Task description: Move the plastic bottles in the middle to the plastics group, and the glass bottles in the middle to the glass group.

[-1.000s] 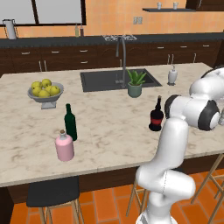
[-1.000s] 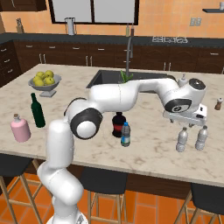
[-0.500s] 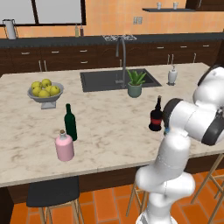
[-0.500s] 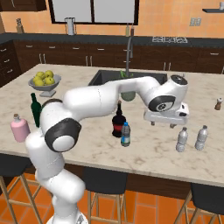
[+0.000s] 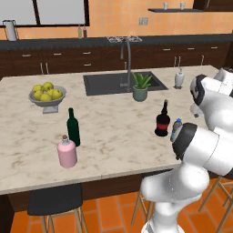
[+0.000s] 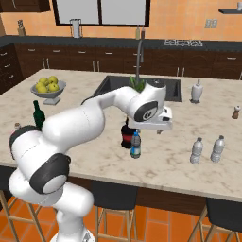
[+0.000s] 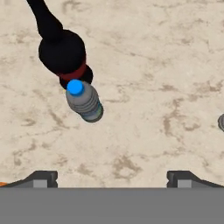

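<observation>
The black glass bottle (image 6: pixel 126 135) with a red label stands mid-counter, and a small blue-label plastic bottle (image 6: pixel 136 145) with a blue cap stands close to its near side. My gripper (image 6: pixel 151 128) hovers open and empty just above and right of them. In the hand view the black bottle (image 7: pixel 61 52) and the plastic bottle (image 7: pixel 83 101) sit upper left, off the line between my fingertips (image 7: pixel 42 178). Two pale ribbed plastic bottles (image 6: pixel 196 151) stand at the right. The dark green bottle (image 5: pixel 73 127) and the pink bottle (image 5: pixel 67 153) stand at the left.
A sink (image 5: pixel 123 83) with a tall faucet lies behind the bottles, with a potted plant (image 5: pixel 140 87) at its edge. A fruit bowl (image 5: pixel 47 94) sits far left, a white soap dispenser (image 6: pixel 197 91) and a brown shaker (image 6: pixel 235 112) far right. Stools stand under the counter's front edge.
My hand has swung from above the ribbed plastic bottles at the right toward the middle, ending over the black bottle and blue-label bottle. It stayed open. No bottle moved.
</observation>
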Tool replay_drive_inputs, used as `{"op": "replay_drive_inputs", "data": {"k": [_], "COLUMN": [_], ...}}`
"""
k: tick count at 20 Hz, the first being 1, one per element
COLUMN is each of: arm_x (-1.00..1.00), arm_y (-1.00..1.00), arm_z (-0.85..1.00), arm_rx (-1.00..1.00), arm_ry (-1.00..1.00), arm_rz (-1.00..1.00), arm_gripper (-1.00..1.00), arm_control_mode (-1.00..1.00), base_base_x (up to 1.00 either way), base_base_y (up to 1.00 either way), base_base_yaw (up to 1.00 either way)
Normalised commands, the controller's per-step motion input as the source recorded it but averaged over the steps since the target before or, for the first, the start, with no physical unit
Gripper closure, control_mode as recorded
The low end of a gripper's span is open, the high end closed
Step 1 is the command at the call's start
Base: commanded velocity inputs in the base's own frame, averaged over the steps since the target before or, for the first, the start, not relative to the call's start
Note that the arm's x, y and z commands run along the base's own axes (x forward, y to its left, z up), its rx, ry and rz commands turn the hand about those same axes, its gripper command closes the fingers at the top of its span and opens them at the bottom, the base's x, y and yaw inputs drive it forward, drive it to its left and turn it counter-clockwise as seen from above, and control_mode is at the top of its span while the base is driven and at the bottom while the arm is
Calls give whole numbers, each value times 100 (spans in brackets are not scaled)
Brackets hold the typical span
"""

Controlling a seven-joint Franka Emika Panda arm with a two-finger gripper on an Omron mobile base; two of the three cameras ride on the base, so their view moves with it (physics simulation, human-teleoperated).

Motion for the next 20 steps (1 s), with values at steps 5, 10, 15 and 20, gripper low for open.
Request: {"op": "replay_drive_inputs", "data": {"k": [5,10,15,20], "arm_x": [3,35,33,13], "arm_y": [66,19,14,5], "arm_z": [-1,-13,-5,-16], "arm_rx": [-3,0,-2,-2], "arm_ry": [-3,-1,0,-1], "arm_rz": [0,0,0,0], "arm_gripper": [-100,-100,-100,-100], "arm_control_mode": [-100,-100,-100,-100], "base_base_x": [0,0,0,0], "base_base_y": [0,0,0,0], "base_base_yaw": [0,0,0,0]}}
